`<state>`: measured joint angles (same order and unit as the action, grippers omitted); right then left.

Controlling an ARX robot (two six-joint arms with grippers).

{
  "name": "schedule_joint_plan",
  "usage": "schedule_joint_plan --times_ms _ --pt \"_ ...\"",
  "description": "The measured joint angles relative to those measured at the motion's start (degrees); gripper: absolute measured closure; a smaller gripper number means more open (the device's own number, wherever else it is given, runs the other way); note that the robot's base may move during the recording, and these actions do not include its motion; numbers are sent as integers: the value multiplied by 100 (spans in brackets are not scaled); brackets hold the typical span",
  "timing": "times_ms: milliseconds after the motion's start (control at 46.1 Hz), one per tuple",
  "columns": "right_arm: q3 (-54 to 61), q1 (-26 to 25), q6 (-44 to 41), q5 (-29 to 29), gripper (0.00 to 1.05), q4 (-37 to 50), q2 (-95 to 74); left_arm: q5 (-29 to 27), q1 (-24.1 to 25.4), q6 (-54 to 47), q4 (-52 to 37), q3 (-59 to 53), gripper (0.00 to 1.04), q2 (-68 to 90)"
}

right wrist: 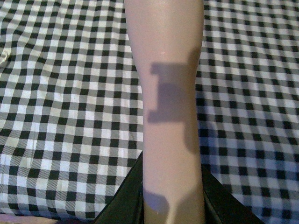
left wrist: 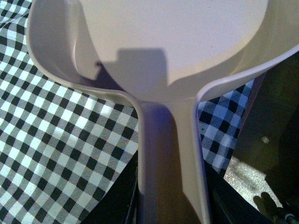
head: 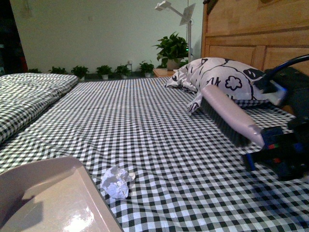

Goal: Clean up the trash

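The trash, a small crumpled ball of white paper point(head: 116, 181), lies on the checked bed cover just right of the dustpan's edge. My left gripper point(left wrist: 170, 205) is shut on the handle of the pale pink dustpan point(left wrist: 173, 42), whose pan shows at the lower left of the front view point(head: 48, 203). My right gripper point(right wrist: 173, 205) is shut on the handle of the pink brush point(right wrist: 166, 70). In the front view the brush point(head: 227, 113) is held in the air at the right, dark bristles down, well right of the paper ball. The right gripper point(head: 270, 145) is at the far right.
The black-and-white checked cover point(head: 145, 121) spans the bed. A white pillow with black cartoon print point(head: 219, 77) lies at the back right against a wooden headboard point(head: 251, 34). Potted plants point(head: 171, 48) line the far wall. A folded checked quilt point(head: 29, 96) is at the left.
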<state>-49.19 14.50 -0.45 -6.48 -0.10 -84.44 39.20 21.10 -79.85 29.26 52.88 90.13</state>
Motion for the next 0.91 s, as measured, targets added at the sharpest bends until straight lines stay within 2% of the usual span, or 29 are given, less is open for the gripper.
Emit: schedule_joint_plan --times_ms 238,433,910 --pt "-581 417 -284 -302 85 -59 -861 0 0 0 0 0 77 0" --pt "-868 557 -352 -612 85 -7 -1523 2 0 0 0 0 77 0" --pt "-723 1353 105 -551 85 267 -2011 2 0 0 0 0 77 0"
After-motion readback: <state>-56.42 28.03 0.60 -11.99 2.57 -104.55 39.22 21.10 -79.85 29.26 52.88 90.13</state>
